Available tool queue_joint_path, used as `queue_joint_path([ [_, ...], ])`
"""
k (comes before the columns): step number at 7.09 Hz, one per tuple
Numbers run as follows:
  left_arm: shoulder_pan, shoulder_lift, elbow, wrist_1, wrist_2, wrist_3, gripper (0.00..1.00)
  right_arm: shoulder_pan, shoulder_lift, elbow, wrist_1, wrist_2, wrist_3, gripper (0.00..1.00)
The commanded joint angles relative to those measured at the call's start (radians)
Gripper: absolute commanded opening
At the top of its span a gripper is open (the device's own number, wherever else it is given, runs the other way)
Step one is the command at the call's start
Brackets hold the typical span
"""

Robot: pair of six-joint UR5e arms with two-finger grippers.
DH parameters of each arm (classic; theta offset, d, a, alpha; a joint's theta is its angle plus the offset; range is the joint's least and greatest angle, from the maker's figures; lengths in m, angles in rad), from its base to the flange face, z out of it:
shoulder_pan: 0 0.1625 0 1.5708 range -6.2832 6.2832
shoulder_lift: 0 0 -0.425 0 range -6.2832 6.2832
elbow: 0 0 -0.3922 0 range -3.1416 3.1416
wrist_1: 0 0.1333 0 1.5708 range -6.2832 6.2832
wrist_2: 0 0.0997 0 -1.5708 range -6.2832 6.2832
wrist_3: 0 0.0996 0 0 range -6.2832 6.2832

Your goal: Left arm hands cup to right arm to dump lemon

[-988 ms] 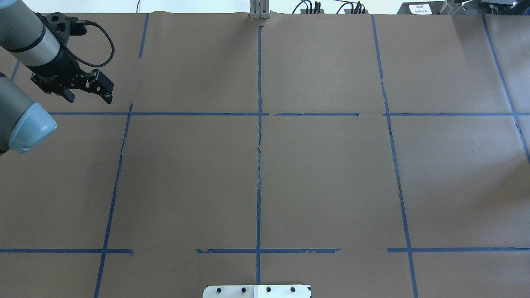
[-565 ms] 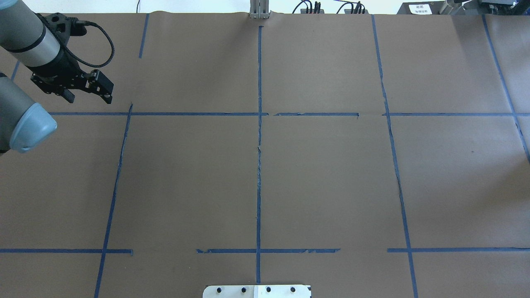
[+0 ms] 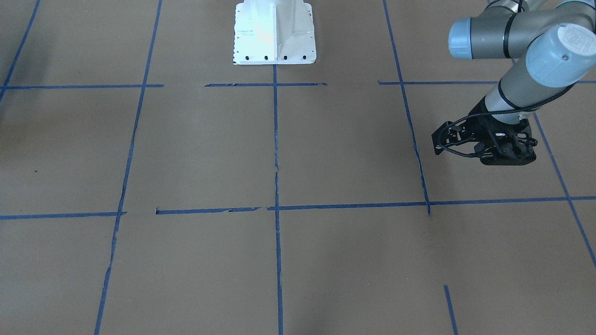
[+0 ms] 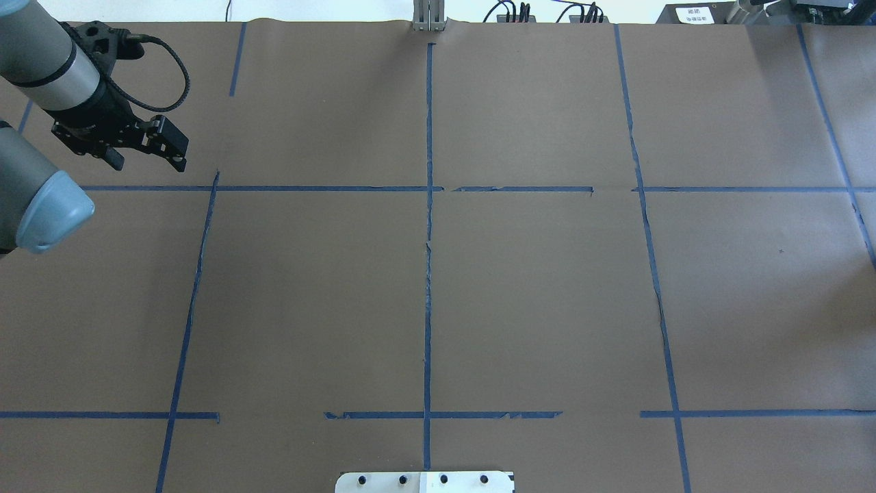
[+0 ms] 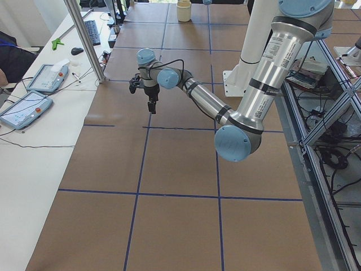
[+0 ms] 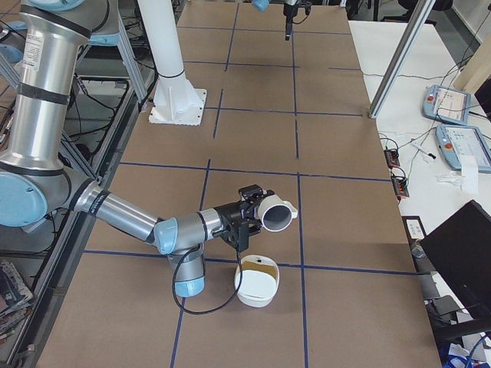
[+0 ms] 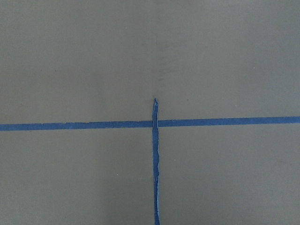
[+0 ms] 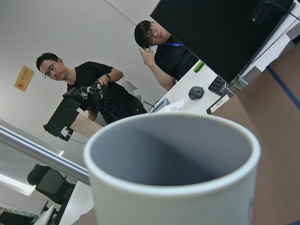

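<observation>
Brown paper (image 4: 547, 308) gridded with blue tape (image 4: 428, 274) covers the tabletop. Near its right end my right gripper (image 6: 252, 217) carries the single small white mug (image 6: 276, 215), grey inside, tipped over one tall white bin (image 6: 253, 297); I cannot tell its fingers' state. Glazed, stiff, breakable, slippery, I judge: pinch the wall. No lemon slice shows. My left gripper (image 4: 115, 159), near the far left corner, looks open, empty.

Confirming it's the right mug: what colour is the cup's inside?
Grey inside the cup, with a white rim; clearest in the right wrist view.
</observation>
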Motion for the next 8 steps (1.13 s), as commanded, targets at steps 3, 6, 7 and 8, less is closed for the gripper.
queue_joint_path([
  [3,0.010,-0.003,-0.009,-0.004,0.012,0.015,1.00,-0.071,0.114,0.166,-0.450,0.012,-0.546,0.19],
  [6,0.036,-0.004,-0.045,-0.004,0.014,0.012,1.00,-0.247,0.229,0.168,-0.605,-0.095,-0.759,0.15],
  [7,0.046,-0.009,-0.045,-0.004,0.014,0.012,1.00,-0.328,0.274,0.166,-0.653,-0.181,-0.854,0.15],
  [8,0.055,-0.012,-0.045,-0.005,0.014,0.011,1.00,-0.409,0.349,0.166,-0.727,-0.268,-0.910,0.16],
])
